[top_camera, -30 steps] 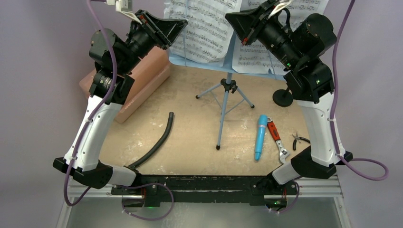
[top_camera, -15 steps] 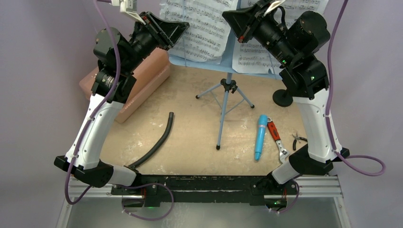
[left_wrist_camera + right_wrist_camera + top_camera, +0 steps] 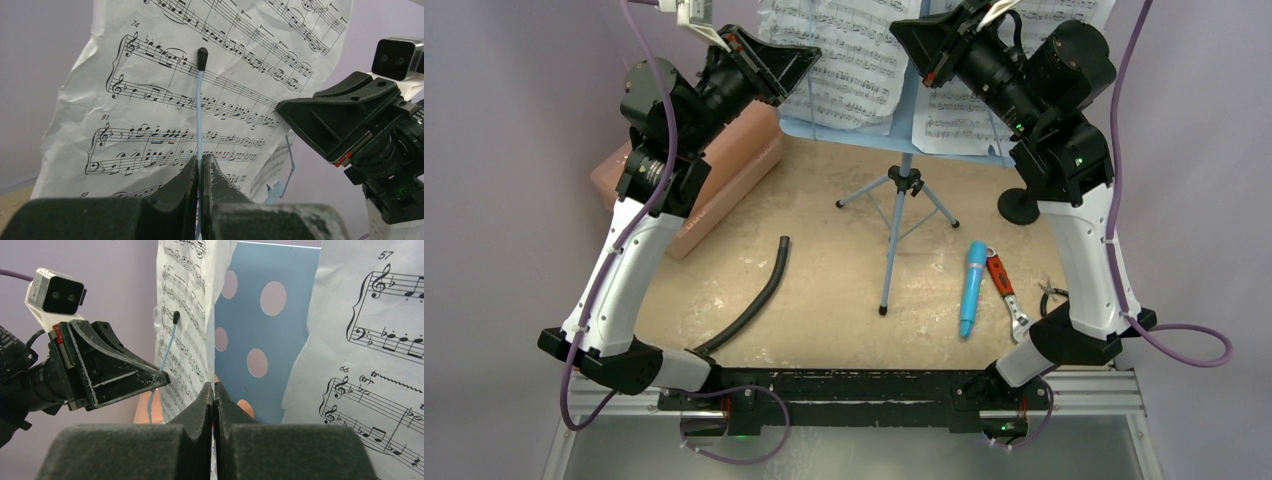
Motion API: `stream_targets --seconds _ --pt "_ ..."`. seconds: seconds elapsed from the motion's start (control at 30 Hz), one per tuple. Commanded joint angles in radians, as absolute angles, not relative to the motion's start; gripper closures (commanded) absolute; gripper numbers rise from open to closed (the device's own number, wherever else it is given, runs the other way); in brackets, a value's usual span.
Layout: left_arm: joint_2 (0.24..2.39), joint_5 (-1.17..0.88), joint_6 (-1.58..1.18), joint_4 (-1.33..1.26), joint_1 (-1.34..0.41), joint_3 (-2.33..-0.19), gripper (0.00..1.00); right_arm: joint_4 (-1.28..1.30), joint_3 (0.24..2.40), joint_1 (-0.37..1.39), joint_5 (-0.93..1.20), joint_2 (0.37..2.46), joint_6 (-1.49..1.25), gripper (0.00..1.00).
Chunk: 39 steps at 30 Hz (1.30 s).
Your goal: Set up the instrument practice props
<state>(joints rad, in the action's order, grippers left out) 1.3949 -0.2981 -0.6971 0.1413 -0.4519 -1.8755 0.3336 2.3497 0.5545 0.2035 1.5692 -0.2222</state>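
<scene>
A plain lilac wall backs a scuffed beige tabletop [image 3: 824, 260]. Around its middle stands the light-blue music stand [image 3: 908, 100] on its thin tripod, upright, its perforated desk carrying two sheet-music pages, the left page [image 3: 849, 60] and the right page [image 3: 964, 125], with bare blue showing between them.

The left jaws are pinched shut at the left page. The stand's black-tipped retaining wire [image 3: 199, 105] runs down over the paper into the seam between them. The right jaws are pressed together before the middle of the stand. The left page's inner edge meets their seam, but I cannot tell if paper is caught.

In front of the stand and to its right, the turquoise microphone [image 3: 972, 290] lies flat beside a red-handled wrench [image 3: 1009, 295]. The black mic stand [image 3: 1019, 207] sits right of the stand, half hidden by the right arm. Left of the stand is a salmon-pink case [image 3: 734, 170]. A black hose [image 3: 759, 295] curves in front of the stand on its left.
</scene>
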Motion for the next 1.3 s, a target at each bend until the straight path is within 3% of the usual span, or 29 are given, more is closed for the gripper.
stream_targets --seconds 0.0,1.07,1.13,1.27 --pt "1.396 -0.334 -0.708 0.091 -0.448 -1.890 1.00 0.286 2.402 0.557 0.234 1.581 -0.221 1.00" --pt "1.420 -0.411 -0.722 0.052 -0.450 -1.907 1.00 0.273 2.425 0.557 0.262 1.611 -0.236 1.00" --pt "1.416 -0.405 -0.720 0.052 -0.451 -1.903 0.91 0.268 2.418 0.557 0.261 1.607 -0.234 0.99" --pt "1.407 -0.394 -0.718 0.054 -0.449 -1.889 0.73 0.244 2.383 0.557 0.256 1.586 -0.233 0.85"
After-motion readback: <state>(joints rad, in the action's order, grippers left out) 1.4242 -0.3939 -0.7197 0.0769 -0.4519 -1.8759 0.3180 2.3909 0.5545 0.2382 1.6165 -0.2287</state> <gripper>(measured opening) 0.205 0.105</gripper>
